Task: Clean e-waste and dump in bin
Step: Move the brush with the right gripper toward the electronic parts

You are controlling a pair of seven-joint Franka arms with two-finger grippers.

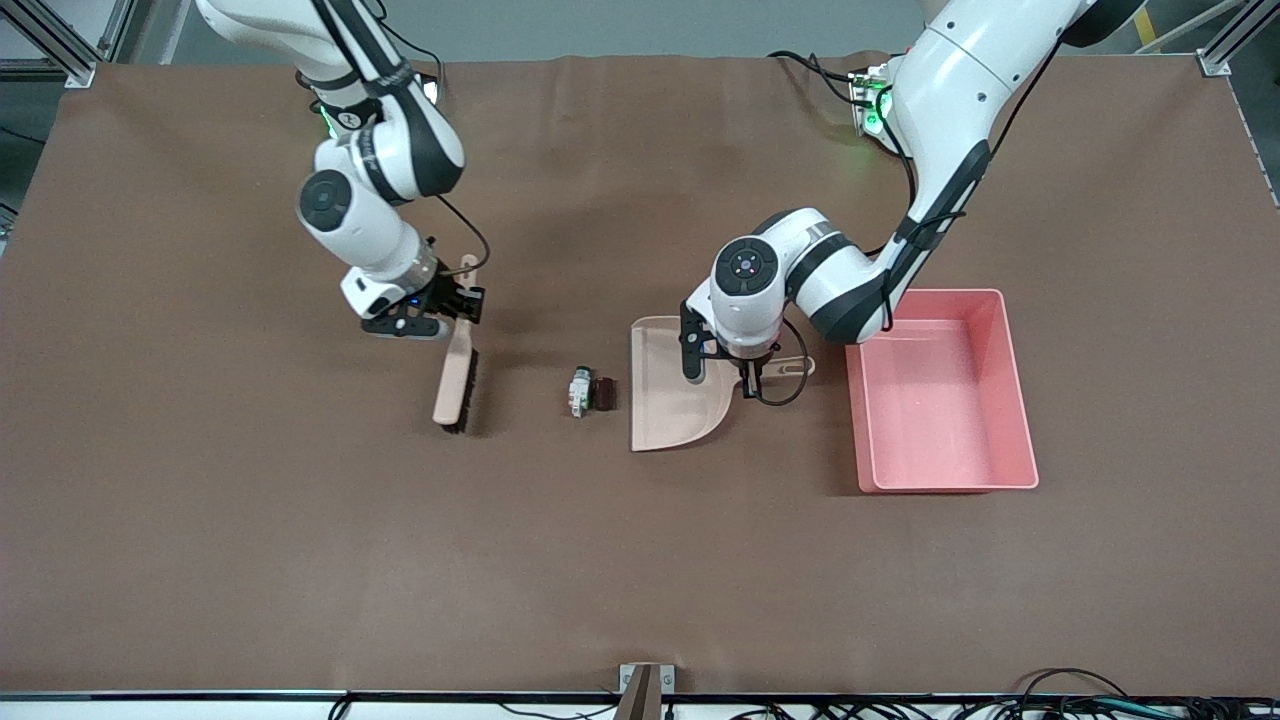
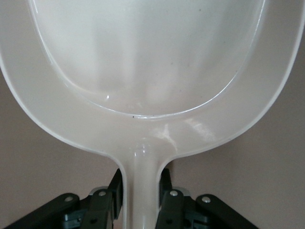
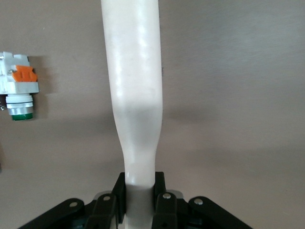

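Note:
Two pieces of e-waste lie side by side on the brown cloth: a whitish-grey component (image 1: 579, 392) (image 3: 19, 86) with green and orange bits, and a small dark maroon block (image 1: 603, 393). My right gripper (image 1: 455, 305) (image 3: 139, 191) is shut on the handle of a beige brush (image 1: 458, 372) (image 3: 136, 95), whose dark bristles are above the cloth toward the right arm's end from the e-waste. My left gripper (image 1: 750, 375) (image 2: 141, 191) is shut on the handle of the beige dustpan (image 1: 670, 395) (image 2: 143, 71), its wide edge facing the e-waste. The pink bin (image 1: 1015, 390) stands beside the dustpan, toward the left arm's end.
A brown cloth (image 1: 300, 550) covers the whole table. A small bracket (image 1: 645, 690) and several cables (image 1: 1050, 705) sit along the table's edge nearest the front camera. Metal frame posts (image 1: 1215, 60) stand at the corners by the robots' bases.

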